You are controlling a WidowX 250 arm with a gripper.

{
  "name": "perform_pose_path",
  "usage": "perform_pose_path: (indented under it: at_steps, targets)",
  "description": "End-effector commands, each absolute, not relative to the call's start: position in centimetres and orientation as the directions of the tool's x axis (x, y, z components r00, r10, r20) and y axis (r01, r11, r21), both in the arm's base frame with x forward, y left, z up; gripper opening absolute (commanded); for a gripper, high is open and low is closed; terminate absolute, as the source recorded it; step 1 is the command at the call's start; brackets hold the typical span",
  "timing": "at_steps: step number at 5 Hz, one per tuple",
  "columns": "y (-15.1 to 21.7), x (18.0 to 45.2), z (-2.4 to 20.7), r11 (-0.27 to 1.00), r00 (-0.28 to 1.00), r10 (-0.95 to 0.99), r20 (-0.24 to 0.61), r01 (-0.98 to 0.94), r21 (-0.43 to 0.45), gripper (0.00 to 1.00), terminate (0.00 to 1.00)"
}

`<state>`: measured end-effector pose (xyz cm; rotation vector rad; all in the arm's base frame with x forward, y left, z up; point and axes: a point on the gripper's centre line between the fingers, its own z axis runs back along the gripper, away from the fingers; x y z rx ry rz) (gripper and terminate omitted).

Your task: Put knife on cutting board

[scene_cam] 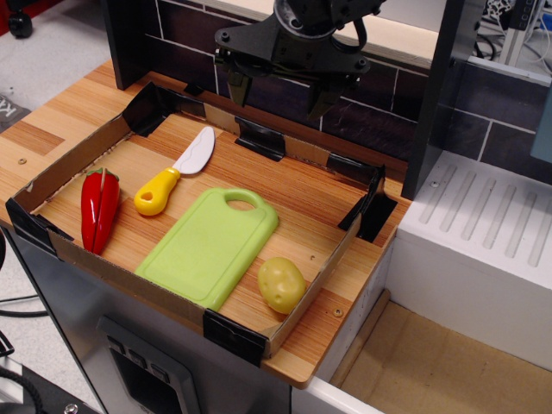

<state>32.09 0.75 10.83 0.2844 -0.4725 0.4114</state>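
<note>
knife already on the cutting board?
No. The knife lies on the wooden surface just left of the cutting board, not on it, and the gripper hangs above, holding nothing.

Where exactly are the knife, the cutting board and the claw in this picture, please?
knife [177, 175]: observation image, where the yellow handle meets the white blade.
cutting board [210, 246]: observation image, middle of the green surface.
claw [280, 97]: observation image, midway between the two fingertips, which stand apart.
</note>
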Motion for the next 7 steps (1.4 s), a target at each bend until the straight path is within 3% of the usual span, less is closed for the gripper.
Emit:
perform_pose_path:
  at_steps: [1, 3, 4, 6, 7]
  targets:
    - [0.7, 32.1, 10.8, 0.88, 0.811, 0.315, 0.492, -0.444, 0.169, 1.0, 0.0]
    - [4.7, 29.4, 12.7, 0.979, 0.93, 0.195, 0.312, -0.206, 0.001, 1.0, 0.0]
    - [6.8, 28.7, 12.2, 0.986, 0.952, 0.162, 0.26, -0.163, -0.016, 1.0, 0.0]
    - [10.1, 28.3, 8.8, 0.996, 0.988, 0.047, 0.144, -0.056, 0.062, 1.0, 0.0]
    - [12.7, 29.7, 8.1, 0.993, 0.989, 0.03, 0.144, -0.047, 0.11, 1.0, 0.0]
